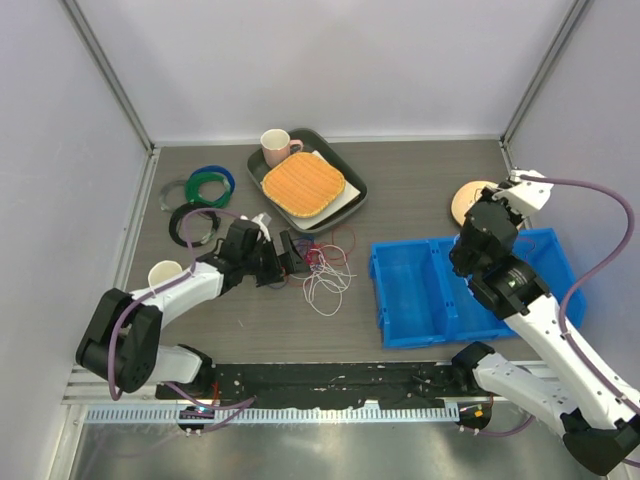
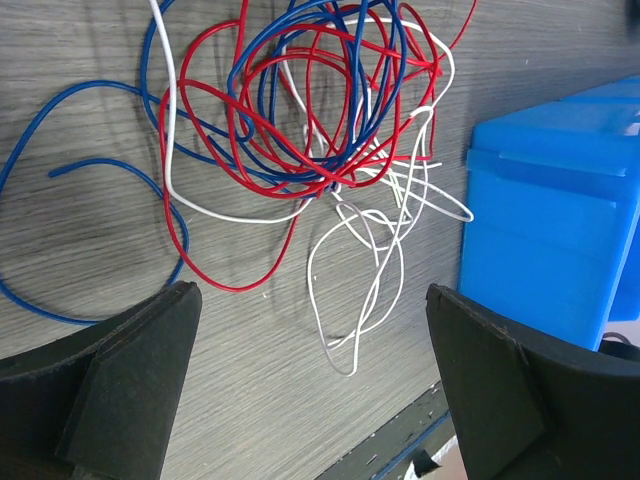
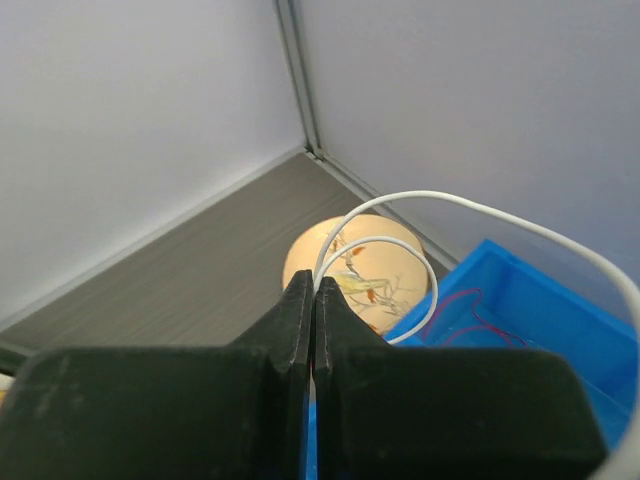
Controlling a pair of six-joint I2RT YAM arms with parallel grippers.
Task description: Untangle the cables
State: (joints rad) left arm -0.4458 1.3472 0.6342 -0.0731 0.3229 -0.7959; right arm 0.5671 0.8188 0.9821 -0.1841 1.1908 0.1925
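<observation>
Right wrist: white cable (image 3: 420, 193) loops off frame, far end unseen | right gripper (image 3: 313, 285) pressed together, pinching it | left gripper (image 2: 310, 292) spread wide over tangled cables (image 2: 320, 120)

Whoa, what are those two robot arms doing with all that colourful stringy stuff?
They are sorting out a knot of thin wires. The left pincer is open just above the table, and the tangle of red, blue and white wires lies right in front of it, not grabbed yet. The right pincer is shut on one white wire and holds it up in the air by the blue bin.
</observation>
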